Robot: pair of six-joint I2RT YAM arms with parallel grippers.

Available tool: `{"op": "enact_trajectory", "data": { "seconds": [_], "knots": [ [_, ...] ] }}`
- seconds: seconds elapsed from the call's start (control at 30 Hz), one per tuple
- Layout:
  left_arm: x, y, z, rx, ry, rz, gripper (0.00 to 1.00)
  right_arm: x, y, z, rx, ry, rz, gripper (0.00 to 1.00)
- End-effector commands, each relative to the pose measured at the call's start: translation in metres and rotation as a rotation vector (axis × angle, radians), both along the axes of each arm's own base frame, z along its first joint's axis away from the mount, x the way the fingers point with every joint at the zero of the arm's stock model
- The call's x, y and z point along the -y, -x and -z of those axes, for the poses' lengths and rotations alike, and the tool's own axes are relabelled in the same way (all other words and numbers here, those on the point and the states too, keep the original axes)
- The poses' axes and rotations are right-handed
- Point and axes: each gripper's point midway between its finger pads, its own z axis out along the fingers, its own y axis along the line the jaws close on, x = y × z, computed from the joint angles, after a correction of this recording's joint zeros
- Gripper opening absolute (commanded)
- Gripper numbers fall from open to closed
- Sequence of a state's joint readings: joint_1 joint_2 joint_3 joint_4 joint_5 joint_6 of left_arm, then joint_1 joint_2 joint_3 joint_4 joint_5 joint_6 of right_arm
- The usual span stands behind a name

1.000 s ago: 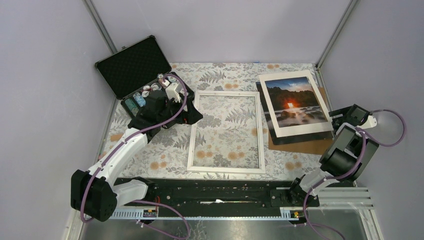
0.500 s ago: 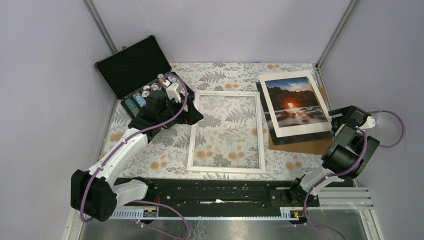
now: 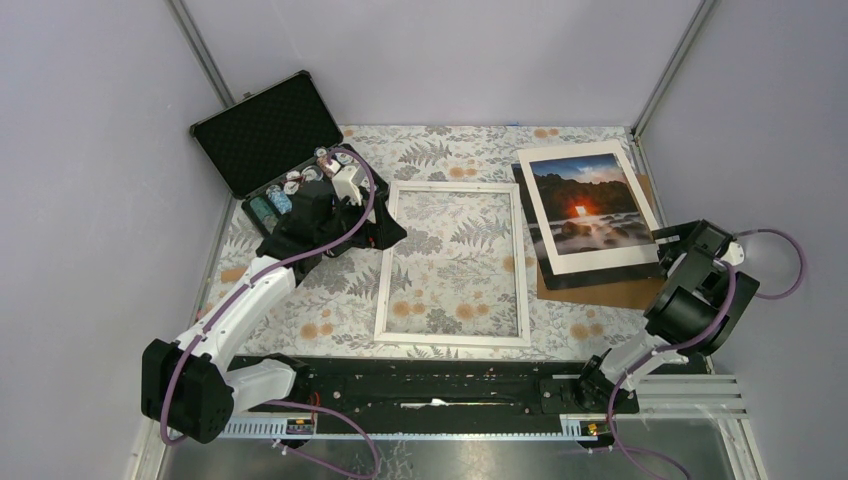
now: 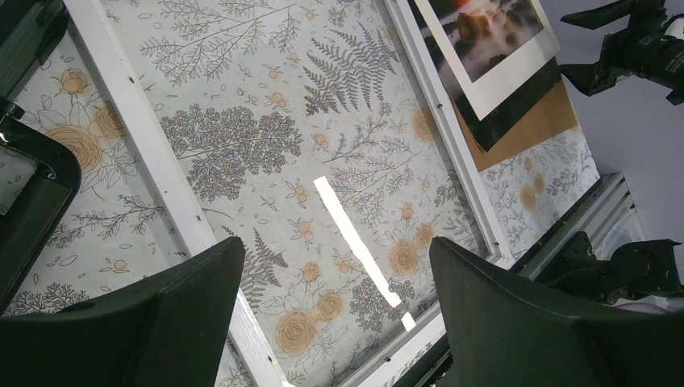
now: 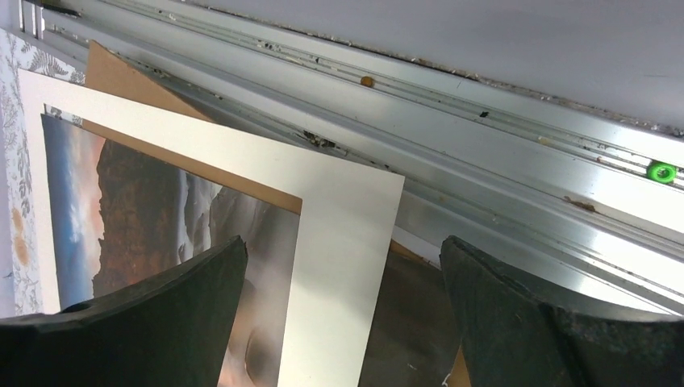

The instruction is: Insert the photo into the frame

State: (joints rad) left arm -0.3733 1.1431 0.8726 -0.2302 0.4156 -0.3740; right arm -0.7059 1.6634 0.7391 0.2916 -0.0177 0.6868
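Observation:
The photo [image 3: 590, 208], a dark landscape with a red-orange sun and a white border, lies at the right on a black sheet [image 3: 600, 274] and a brown backing board [image 3: 605, 293]. The white frame [image 3: 385, 270] lies flat in the middle, with only tablecloth inside it. My left gripper [image 3: 386, 228] hangs open over the frame's left bar [image 4: 137, 121], empty [image 4: 337, 246]. My right gripper [image 3: 670, 243] is open at the photo's near right corner. In the right wrist view the photo's white border [image 5: 343, 234] runs between the spread fingers of the right gripper [image 5: 343, 246], which do not touch it.
An open black foam-lined case [image 3: 265, 128] with chips [image 3: 285, 192] stands at the back left, just behind the left arm. An aluminium rail [image 5: 524, 161] and the grey wall run close along the photo's right side. The black base rail [image 3: 430, 385] crosses the near edge.
The right gripper has dropped slightly and shifted toward the near right corner of the photo. The left arm, frame and photo have not moved.

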Motion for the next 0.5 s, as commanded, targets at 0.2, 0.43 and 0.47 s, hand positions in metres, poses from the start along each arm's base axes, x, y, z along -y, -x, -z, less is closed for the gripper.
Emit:
{"op": "enact_trajectory", "data": {
  "seconds": [0.2, 0.43, 0.47],
  "knots": [
    [0.004, 0.000, -0.012, 0.057, 0.028, 0.020, 0.90, 0.005, -0.011, 0.016, 0.092, -0.120, 0.018, 0.95],
    [0.004, -0.001, -0.011, 0.054, 0.025, 0.016, 0.90, 0.007, -0.022, 0.001, 0.213, -0.088, 0.000, 0.92],
    [0.003, -0.001, -0.011, 0.056, 0.024, 0.015, 0.90, 0.008, -0.022, 0.000, 0.224, -0.080, -0.001, 0.90]
  ]
}}
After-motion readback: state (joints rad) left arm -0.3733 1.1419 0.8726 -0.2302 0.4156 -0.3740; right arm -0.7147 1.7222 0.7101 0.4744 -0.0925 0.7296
